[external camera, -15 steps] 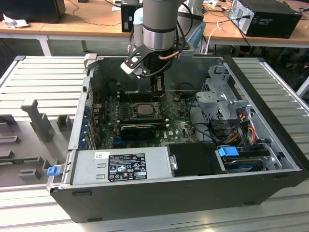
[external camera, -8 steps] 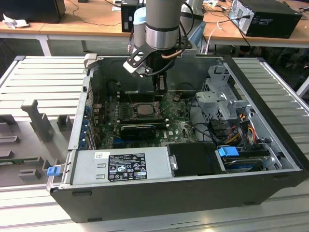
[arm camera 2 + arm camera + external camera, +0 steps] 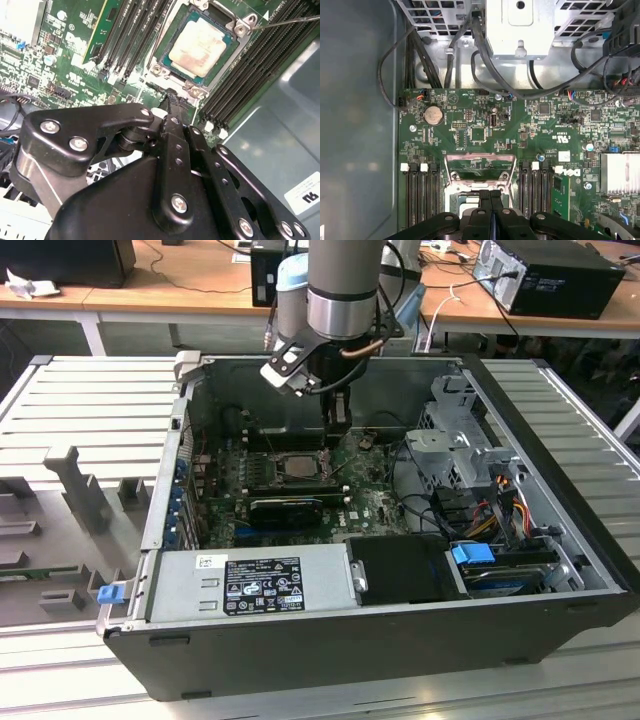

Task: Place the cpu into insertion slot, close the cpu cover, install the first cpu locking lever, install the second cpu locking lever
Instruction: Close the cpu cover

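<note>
Second wrist view: one cpu [image 3: 196, 42] seated in one insertion slot [image 3: 165, 42]; claw [image 3: 172, 97] closed, nearby.

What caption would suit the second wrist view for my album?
Black claw poised over the motherboard, beside the cpu seated in its insertion slot.

Arm [image 3: 345, 290] vertical, end effector [image 3: 338, 435] downward (fingers [image 3: 485, 200] pressed together).
</note>
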Tool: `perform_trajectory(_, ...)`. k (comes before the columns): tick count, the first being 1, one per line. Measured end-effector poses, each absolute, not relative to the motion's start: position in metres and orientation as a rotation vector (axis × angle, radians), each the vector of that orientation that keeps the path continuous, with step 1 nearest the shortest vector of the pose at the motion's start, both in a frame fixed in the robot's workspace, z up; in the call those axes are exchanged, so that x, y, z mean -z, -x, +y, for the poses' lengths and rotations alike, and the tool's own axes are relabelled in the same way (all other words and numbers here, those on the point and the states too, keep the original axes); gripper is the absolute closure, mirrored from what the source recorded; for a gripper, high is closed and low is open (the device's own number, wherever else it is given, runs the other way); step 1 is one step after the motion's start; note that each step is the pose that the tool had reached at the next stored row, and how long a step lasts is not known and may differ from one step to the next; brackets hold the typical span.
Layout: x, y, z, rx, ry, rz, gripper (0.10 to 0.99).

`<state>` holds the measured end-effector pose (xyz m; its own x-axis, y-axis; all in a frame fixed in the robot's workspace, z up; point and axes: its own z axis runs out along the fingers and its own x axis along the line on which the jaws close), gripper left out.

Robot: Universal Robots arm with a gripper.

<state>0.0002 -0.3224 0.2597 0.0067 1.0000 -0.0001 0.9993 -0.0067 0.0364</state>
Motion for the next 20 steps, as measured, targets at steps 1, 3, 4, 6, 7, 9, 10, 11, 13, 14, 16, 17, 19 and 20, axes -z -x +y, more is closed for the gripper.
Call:
perform_trajectory(1, -0.261, 0.0, -0.322, -0.04, -2.21, 2.196, 0.98)
perform_trajectory(3, -0.262, -0.001, -0.322, -0.041, -2.21, 2.196, 0.98)
perform_trajectory(4, -0.262, -0.004, -0.322, -0.04, -2.21, 2.196, 0.98)
perform_trajectory(6, -0.265, -0.005, -0.321, -0.04, -2.21, 2.196, 0.98)
perform_trajectory(7, -0.267, -0.005, -0.321, -0.04, -2.21, 2.196, 0.98)
perform_trajectory(9, -0.27, -0.007, -0.32, -0.04, -2.21, 2.196, 0.98)
perform_trajectory(10, -0.27, -0.009, -0.32, -0.04, -2.21, 2.196, 0.98)
perform_trajectory(11, -0.272, -0.011, -0.32, -0.04, -2.21, 2.196, 0.98)
perform_trajectory(13, -0.276, -0.012, -0.32, -0.04, -2.21, 2.196, 0.98)
perform_trajectory(14, -0.278, -0.012, -0.32, -0.04, -2.21, 2.196, 0.98)
perform_trajectory(16, -0.279, -0.023, -0.32, -0.039, -2.211, 2.196, 0.98)
perform_trajectory(17, -0.279, -0.029, -0.32, -0.039, -2.211, 2.196, 0.98)
perform_trajectory(19, -0.278, -0.033, -0.32, -0.039, -2.21, 2.196, 0.98)
perform_trajectory(20, -0.278, -0.035, -0.32, -0.038, -2.21, 2.196, 0.98)
